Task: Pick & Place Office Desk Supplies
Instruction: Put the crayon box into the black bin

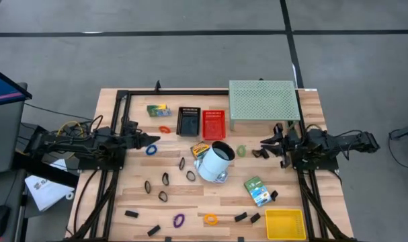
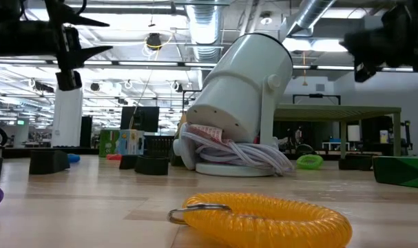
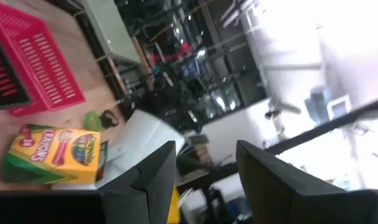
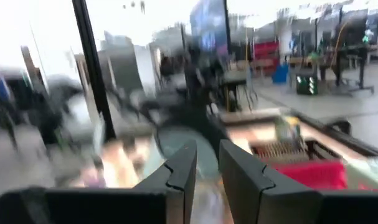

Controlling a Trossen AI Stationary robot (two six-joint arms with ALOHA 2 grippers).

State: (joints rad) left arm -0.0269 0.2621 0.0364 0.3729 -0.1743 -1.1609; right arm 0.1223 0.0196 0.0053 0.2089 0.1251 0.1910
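Left gripper (image 1: 152, 140) hovers at nine o'clock, fingers spread, empty, just beside a blue rubber-band ring (image 1: 150, 150); right gripper (image 1: 265, 143) at three o'clock, fingers narrowly parted, empty; supplies lie scattered around the white lamp (image 1: 214, 162); a descending arm could likely knock the lamp or flick rings away.

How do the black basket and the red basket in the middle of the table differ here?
The black basket is dark and sits nearer the left arm; the red basket is bright red and sits nearer the green rack. They stand side by side, and whether they touch cannot be told. In the left wrist view the red one shows only in part, with just an edge of the black one. Both are small, rectangular, slatted, open-topped trays of about the same size, upright on the table.
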